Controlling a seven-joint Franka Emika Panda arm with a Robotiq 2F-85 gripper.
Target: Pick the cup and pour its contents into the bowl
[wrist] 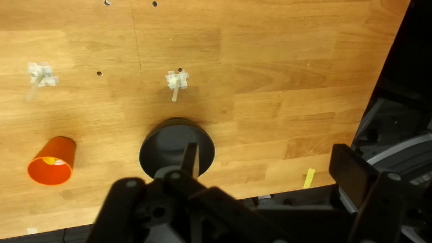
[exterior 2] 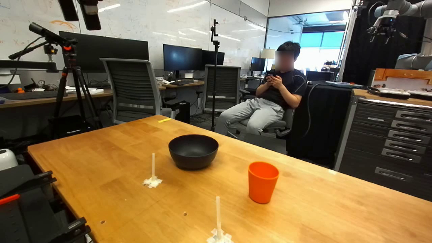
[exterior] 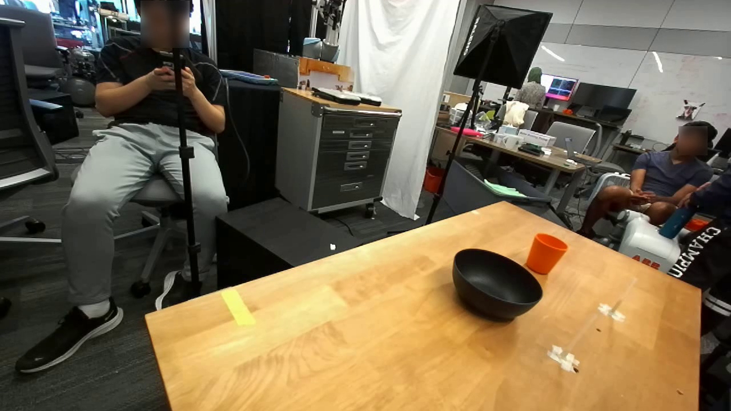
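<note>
- Gripper (wrist: 270, 165) hangs high over the table (wrist: 287, 118); fingers (wrist: 352, 175) spread wide w/ a big gap btwn, as I see it fr. wrist view.
- Table: wooden, stretches out below gripper; one edge passes right under it.
- Seated person (exterior 2: 275, 98), in blk & grey: past table's edge, well away fr. gripper.
- Bowl (wrist: 168, 148), blk, round, wide: on table below gripper, partly hidden behind one finger in wrist view.
- Cup (exterior 2: 262, 184), orange, upright in both exterior views: on table, same side of the gap as bowl but farther out fr. gripper; near bowl, apart fr. it.
- Pale sticks (wrist: 175, 92), x2, on white tape patches (wrist: 184, 77): below gripper too, past bowl & cup as seen fr. the fingers.
- Strip of yellow tape (wrist: 308, 178): on table by that edge, shows btwn the 2 fingers.
- Contents (wrist: 49, 160), inside cup, so off to its side of gripper: sth yellow & sth whitish, too small for me to name.
</note>
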